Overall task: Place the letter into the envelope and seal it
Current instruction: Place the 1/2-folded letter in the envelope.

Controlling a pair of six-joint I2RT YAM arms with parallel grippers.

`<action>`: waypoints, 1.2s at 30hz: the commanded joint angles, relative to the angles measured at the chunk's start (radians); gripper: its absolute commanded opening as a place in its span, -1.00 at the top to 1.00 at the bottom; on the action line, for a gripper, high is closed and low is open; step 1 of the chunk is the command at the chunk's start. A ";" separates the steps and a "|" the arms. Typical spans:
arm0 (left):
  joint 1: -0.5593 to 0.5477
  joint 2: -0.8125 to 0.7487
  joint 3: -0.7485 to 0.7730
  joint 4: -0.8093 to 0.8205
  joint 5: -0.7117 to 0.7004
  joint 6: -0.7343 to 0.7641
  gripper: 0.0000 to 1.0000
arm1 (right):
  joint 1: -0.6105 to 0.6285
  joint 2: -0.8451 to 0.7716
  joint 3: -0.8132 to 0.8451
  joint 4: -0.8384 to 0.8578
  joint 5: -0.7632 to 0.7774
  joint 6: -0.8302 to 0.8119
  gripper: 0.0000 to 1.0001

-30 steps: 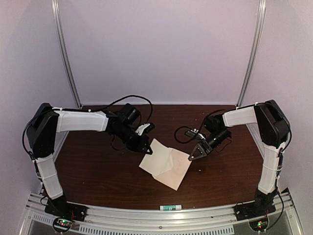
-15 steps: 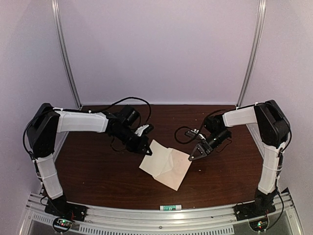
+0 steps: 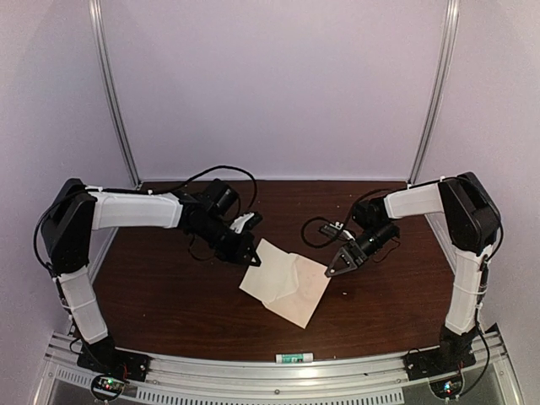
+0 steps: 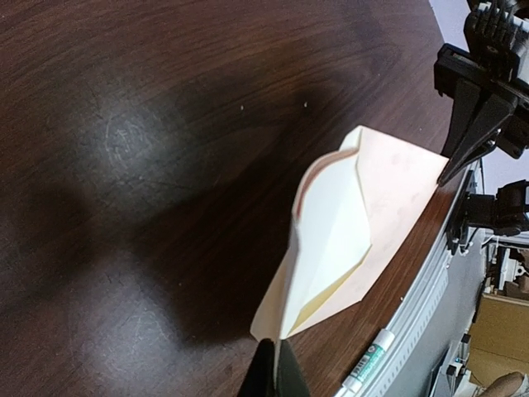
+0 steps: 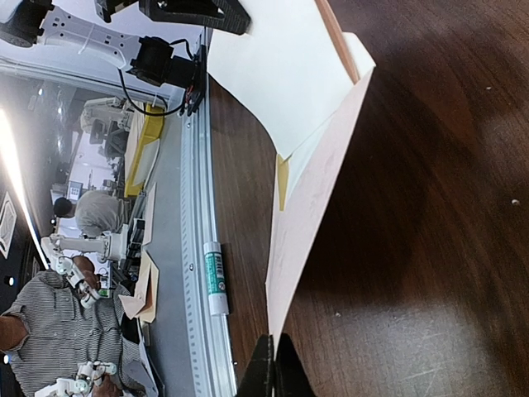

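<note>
The left tool [image 3: 253,260] is pinched shut on the middle of the letter's left edge, raising that edge off the worktop [image 3: 160,295], probably so the sheet can be steered. The right tool [image 3: 330,272] is clamped on the right corner of the envelope [image 3: 310,297], likely to anchor it against sliding. Both papers lie mid-worktop and overlap, the letter to the left; I cannot tell how far inside it sits. A glue stick [image 3: 293,358] lies at the near edge.
</note>
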State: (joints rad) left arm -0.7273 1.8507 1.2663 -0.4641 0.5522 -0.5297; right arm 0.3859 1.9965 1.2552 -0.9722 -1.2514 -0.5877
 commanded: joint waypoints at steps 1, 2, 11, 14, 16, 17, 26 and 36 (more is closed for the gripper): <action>0.006 -0.054 -0.019 0.029 -0.028 -0.021 1.00 | -0.010 -0.026 -0.002 -0.012 -0.039 -0.024 1.00; 0.006 -0.057 -0.019 0.031 -0.030 -0.024 1.00 | -0.011 -0.027 -0.002 -0.015 -0.039 -0.026 1.00; 0.006 -0.054 -0.019 0.031 -0.028 -0.040 1.00 | -0.021 -0.033 -0.004 -0.014 -0.044 -0.029 1.00; 0.006 -0.039 -0.011 0.030 -0.003 -0.039 1.00 | -0.021 -0.027 0.000 -0.015 -0.044 -0.031 1.00; 0.005 -0.021 0.000 0.016 0.008 -0.038 1.00 | -0.021 -0.025 0.003 -0.022 -0.045 -0.040 1.00; 0.005 -0.011 0.004 0.014 0.015 -0.038 1.00 | -0.020 -0.026 0.003 -0.023 -0.044 -0.042 0.99; 0.005 0.039 0.025 0.007 0.094 -0.042 1.00 | -0.021 -0.024 0.004 -0.026 -0.044 -0.054 0.99; 0.005 0.074 0.024 0.060 0.189 -0.066 1.00 | -0.021 0.004 0.001 -0.019 -0.020 -0.039 0.98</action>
State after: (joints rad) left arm -0.7273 1.8946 1.2697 -0.4526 0.6727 -0.5774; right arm 0.3733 1.9968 1.2552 -0.9989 -1.2610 -0.6247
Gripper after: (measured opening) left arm 0.007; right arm 0.011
